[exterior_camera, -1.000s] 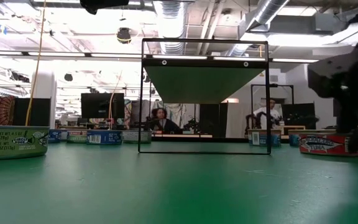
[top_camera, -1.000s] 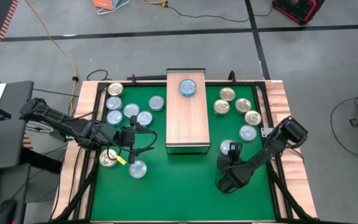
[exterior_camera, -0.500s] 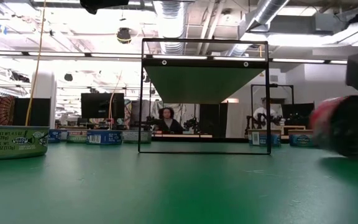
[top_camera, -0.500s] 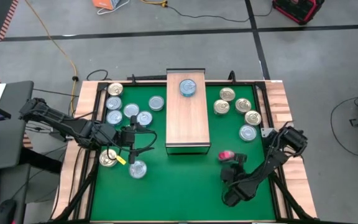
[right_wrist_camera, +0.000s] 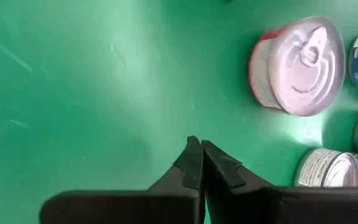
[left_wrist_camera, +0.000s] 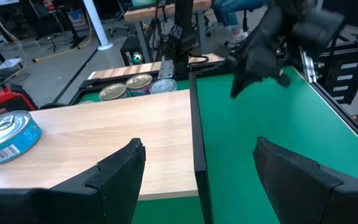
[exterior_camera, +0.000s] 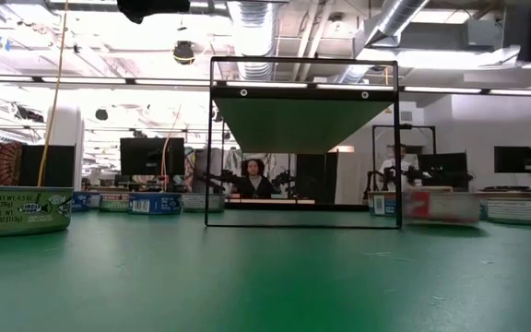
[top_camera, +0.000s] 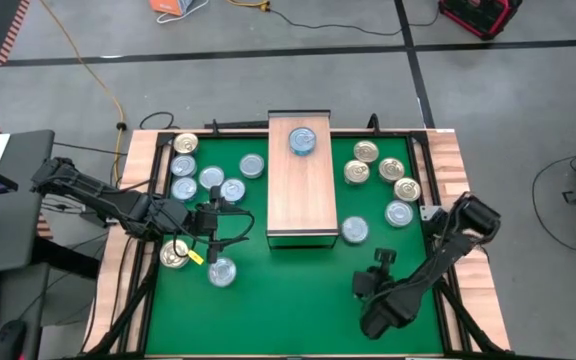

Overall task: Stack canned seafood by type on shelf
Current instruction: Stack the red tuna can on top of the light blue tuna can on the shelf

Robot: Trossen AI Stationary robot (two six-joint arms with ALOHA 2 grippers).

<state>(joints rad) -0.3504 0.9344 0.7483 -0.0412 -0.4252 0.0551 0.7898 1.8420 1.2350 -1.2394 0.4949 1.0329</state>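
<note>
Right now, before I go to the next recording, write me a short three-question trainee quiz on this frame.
1. True or false: the right tool is shut and holds nothing.
2. How many cans stand on the wooden shelf? A) none B) one C) three
3. Fill in: the red-sided can lies on the green mat just off the shelf's near ______ corner, seen from above.

Key
1. True. Its fingers are pressed together over bare mat, and the can lies apart from it.
2. B. One blue can stands at the far end.
3. Right.

The left tool is open beside the shelf, holding nothing.
</note>
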